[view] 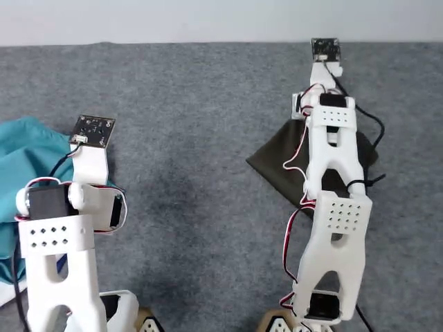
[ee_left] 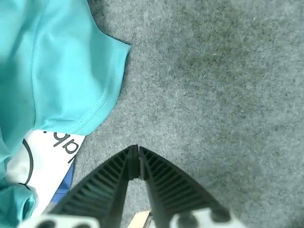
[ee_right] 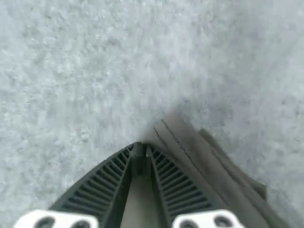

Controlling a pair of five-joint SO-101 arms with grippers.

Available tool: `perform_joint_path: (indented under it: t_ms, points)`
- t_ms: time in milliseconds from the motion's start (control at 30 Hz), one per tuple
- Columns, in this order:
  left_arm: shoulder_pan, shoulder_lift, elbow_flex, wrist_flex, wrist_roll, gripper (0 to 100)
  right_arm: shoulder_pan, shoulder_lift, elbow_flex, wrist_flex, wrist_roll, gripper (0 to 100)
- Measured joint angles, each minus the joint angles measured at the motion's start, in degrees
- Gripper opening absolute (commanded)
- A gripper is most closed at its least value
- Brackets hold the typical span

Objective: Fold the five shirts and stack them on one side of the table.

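Your grey felt-like table cover [view: 208,138] spreads under both arms. On the left arm's side lies the teal shirt [view: 28,159], loosely heaped and unfolded, with its hemmed sleeve [ee_left: 102,102] lying flat on the cover near your left gripper [ee_left: 138,154].

On the right arm's side you have the dark olive shirt [view: 277,162], bunched into a rough wedge beneath the right arm and well apart from the teal one.

Under the teal sleeve a white shirt [ee_left: 47,152] pokes out. It carries dark printed lettering and a curved line, but only part of the print shows. A scrap of blue fabric [ee_left: 66,183] sits just beside it, at the edge of the left gripper's finger.

Your left gripper is clenched with its ribbed fingers meeting at the tips. It grips nothing and hangs over bare cover just beside the sleeve.

Your right gripper [ee_right: 140,149] is clenched too, with olive cloth between its fingers and a stitched edge of the dark shirt trailing from the tips.
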Motion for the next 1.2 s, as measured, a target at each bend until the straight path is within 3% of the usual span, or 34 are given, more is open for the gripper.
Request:
perform_joint_path:
  t_ms: [333,633,867,933,1133,1200]
  points:
    - [0.0,0.0,0.0,0.0,0.0,0,1.05,-0.09,-13.36,22.77,-0.18,2.8]
    - [0.0,0.0,0.0,0.0,0.0,0,1.05,-0.18,-26.81,48.18,-8.0,3.0]
    - [0.0,0.0,0.0,0.0,0.0,0,3.69,-5.45,-22.07,49.23,-11.69,4.6]
    - [0.0,0.0,0.0,0.0,0.0,0,3.6,-7.38,-17.58,49.23,-12.48,11.3]
    - [0.0,0.0,0.0,0.0,0.0,0,4.92,-12.75,-2.99,49.23,-21.1,44.3]
    - [0.0,0.0,0.0,0.0,0.0,0,4.84,-12.84,-0.44,49.23,-23.74,49.5]
